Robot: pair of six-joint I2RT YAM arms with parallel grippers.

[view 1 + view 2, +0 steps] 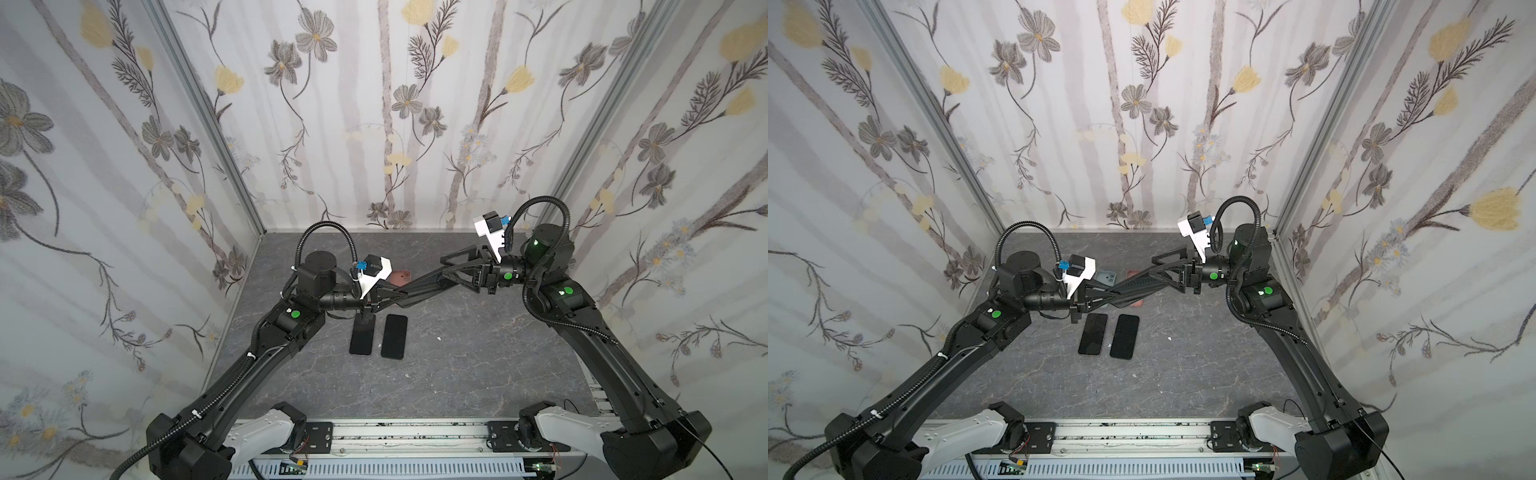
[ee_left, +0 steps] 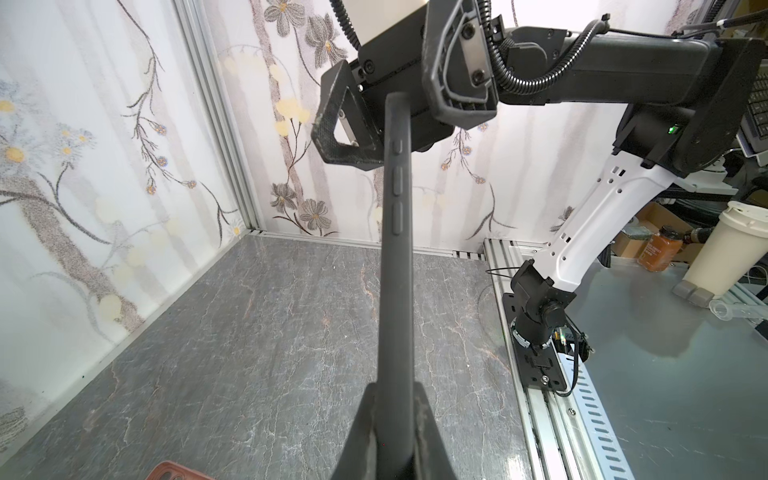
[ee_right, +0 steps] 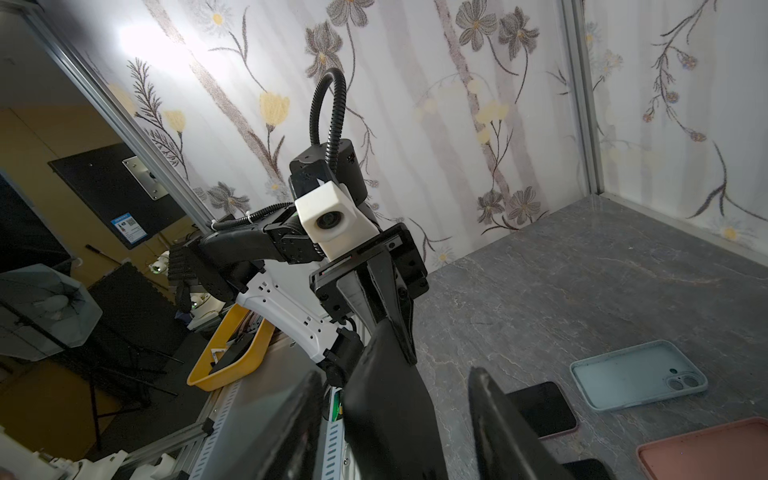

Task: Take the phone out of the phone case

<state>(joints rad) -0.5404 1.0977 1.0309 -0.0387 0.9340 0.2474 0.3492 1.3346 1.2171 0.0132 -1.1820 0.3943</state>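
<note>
**Item:** phone case (image 2: 397, 249), black. The phone is judged to be sitting inside it, as no screen is showing. The case is hanging in the air above the table (image 1: 457, 365), between the two arms, and is showing edge-on to the left wrist camera.

**Left gripper** (image 2: 395, 392): its fingers (image 2: 365, 415) are clamping tight on one end, probably anchoring the case for peeling.

**Right gripper** (image 3: 395, 374): its jaws are standing partly apart and straddling the opposite end. Gaps are showing on both sides, and it is gripping nothing.

**Lying below:**
- blue-grey case (image 3: 636, 374), hollow facing up, containing nothing
- pink case (image 3: 706, 449), likewise lying empty
- bare phone (image 1: 360, 336), lying just beside a second bare phone (image 1: 394, 336), both screens up
</note>
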